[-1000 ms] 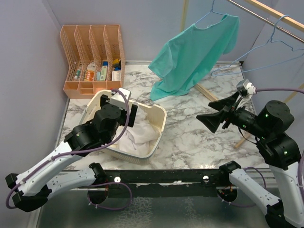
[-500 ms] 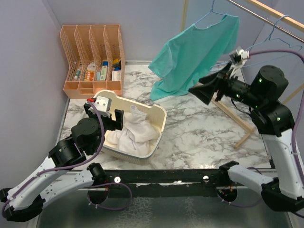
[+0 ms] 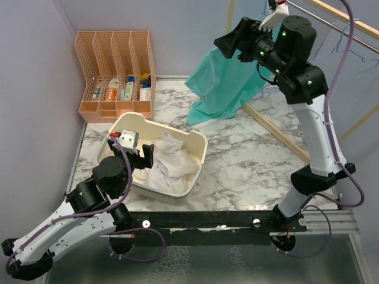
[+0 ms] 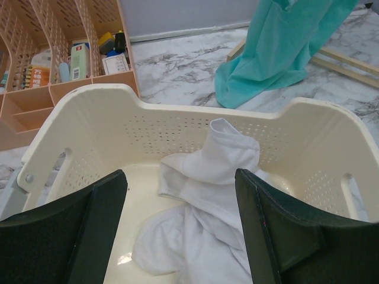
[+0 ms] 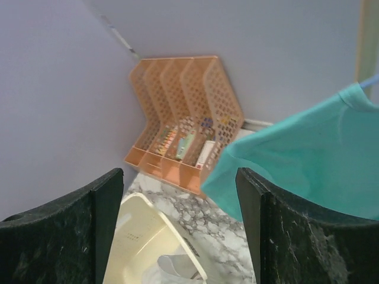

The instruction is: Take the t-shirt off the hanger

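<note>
The teal t-shirt (image 3: 216,83) hangs from a blue wire hanger at the back. My right arm hides part of the hanger in the top view. A bit of the hanger (image 5: 370,80) shows in the right wrist view above the shirt (image 5: 308,171). My right gripper (image 3: 227,46) is raised high, open and empty, in front of the shirt's upper left part; the right wrist view (image 5: 177,177) shows its jaws wide apart. My left gripper (image 3: 131,155) is open and empty over the near rim of the basket, and the left wrist view (image 4: 180,189) shows this too. The shirt's lower end (image 4: 278,47) rests on the table.
A cream laundry basket (image 3: 198,142) holds white clothes (image 3: 172,163); its rim (image 4: 118,94) and the clothes (image 4: 219,177) show in the left wrist view. An orange organizer (image 3: 115,71) stands back left. A wooden rack bar (image 3: 278,133) lies on the table. A second blue hanger (image 3: 354,52) hangs at right.
My right arm has risen and swung up and left, from the right side of the table to the top of the t-shirt. My left gripper has moved only a little.
</note>
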### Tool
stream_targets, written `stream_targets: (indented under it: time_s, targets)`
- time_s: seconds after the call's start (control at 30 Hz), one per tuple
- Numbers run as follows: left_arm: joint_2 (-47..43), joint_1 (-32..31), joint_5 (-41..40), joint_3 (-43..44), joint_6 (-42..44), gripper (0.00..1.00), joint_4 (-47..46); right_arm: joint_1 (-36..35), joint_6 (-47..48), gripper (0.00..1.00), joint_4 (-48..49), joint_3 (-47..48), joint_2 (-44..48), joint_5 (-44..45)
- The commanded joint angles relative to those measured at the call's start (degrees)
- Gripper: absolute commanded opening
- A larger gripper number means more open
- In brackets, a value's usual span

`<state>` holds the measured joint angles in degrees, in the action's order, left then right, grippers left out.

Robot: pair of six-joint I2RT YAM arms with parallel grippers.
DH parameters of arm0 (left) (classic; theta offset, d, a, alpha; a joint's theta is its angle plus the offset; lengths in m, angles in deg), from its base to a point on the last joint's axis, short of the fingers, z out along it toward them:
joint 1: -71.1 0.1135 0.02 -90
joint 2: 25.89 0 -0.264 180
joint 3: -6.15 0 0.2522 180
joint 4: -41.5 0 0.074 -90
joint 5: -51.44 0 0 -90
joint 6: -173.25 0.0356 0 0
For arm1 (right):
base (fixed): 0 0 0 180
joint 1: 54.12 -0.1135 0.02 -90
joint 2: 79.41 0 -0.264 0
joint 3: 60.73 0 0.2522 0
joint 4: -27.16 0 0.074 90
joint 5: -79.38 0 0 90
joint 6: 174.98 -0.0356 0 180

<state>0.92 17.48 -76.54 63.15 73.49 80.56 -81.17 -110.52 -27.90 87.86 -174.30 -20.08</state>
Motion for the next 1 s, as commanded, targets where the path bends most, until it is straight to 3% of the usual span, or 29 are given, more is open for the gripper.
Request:
stream_targets:
  time_s: [0.0, 0.2, 0.43, 0.97]
  targets:
    - [-1.5, 0.2, -0.4, -0.3, -0.9, 0.76, -1.2, -1.3, -7.6, 0.77, -2.3, -1.5, -2.6, 20.2]
    - [-3.7, 0.2, 0.8, -1.2, -1.3, 0.75, -2.0, -3.4, -8.7, 0.77, 8.2, -14.2, 2.5, 29.0]
    - [-3.4, 0.2, 2.4, -1.4, -1.3, 0.75, -2.3, -3.4, -8.2, 0.77, 4.5, -7.0, -5.3, 30.3]
    - [-4.3, 0.2, 2.9, -1.8, -1.2, 0.75, -2.5, -3.4, -8.9, 0.73, 8.2, -2.3, -14.5, 35.9]
